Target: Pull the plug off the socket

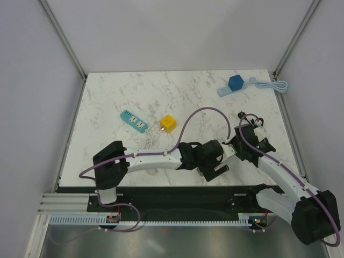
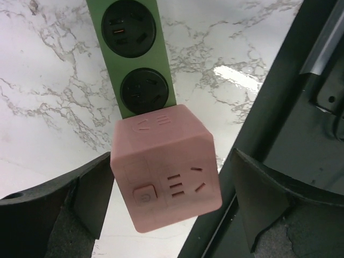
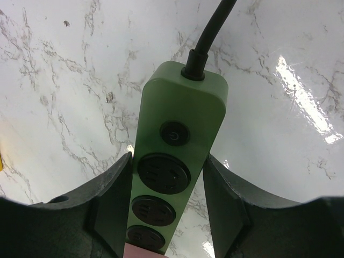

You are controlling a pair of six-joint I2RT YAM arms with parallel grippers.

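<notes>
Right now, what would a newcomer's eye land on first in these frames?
A pink cube plug sits on the end of a green power strip, with the left gripper open around it. The right gripper clamps the strip's sides beside the sockets. Further back on the marble table sit a yellow cube and a blue cube.

Left wrist: the pink cube (image 2: 166,172) covers the near end of the green power strip (image 2: 134,60), its prongs out of sight, and the strip's far end is clipped. Right wrist: only a pink sliver shows below the strip, and the black cable (image 3: 209,32) is cut off beyond it. From above, the left gripper (image 1: 217,164) and right gripper (image 1: 239,146) bury the strip
</notes>
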